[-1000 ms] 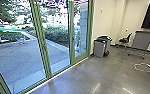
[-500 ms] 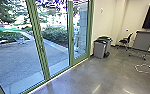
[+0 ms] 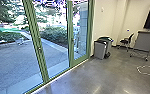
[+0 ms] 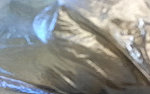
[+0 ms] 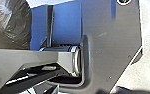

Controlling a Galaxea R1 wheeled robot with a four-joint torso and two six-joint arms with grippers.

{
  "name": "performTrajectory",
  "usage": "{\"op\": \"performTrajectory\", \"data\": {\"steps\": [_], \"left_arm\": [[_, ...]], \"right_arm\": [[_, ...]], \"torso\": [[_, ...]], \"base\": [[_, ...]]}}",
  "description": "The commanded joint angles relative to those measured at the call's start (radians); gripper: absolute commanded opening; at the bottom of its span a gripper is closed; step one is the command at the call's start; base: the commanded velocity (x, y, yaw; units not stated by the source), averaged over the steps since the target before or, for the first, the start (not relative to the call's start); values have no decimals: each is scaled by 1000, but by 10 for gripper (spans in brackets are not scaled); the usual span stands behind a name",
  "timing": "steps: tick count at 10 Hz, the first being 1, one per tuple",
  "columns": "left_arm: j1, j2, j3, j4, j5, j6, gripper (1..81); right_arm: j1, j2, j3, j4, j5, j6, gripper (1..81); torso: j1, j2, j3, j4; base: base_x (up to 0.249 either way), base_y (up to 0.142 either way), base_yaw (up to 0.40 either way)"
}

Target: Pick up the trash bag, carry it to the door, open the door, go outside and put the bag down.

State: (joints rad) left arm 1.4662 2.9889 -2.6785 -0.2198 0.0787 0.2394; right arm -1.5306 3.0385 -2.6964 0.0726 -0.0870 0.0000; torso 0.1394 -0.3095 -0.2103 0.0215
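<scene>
The robot has moved; I cannot tell either tool's opening or hold on the bag (image 4: 91, 55).

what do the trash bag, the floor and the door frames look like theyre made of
Trash bag: thin plastic film with a glossy finish, going by its creases and bright highlights.
Floor: likely polished concrete, grey and mottled with soft reflections.
Door frames: green, smooth, probably painted metal, though painted wood is possible.
</scene>
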Motion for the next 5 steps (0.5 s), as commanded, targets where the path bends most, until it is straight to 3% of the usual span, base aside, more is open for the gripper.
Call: {"op": "performTrajectory", "data": {"steps": [1,5], "left_arm": [[-52,-5,2,8,62,9,10],[-53,-8,2,10,62,9,10]], "right_arm": [[43,2,4,-2,-63,-3,811],[45,4,4,-1,-56,0,811]], "torso": [[0,0,0,0],[0,0,0,0]], "base": [[163,0,0],[164,0,0]]}}
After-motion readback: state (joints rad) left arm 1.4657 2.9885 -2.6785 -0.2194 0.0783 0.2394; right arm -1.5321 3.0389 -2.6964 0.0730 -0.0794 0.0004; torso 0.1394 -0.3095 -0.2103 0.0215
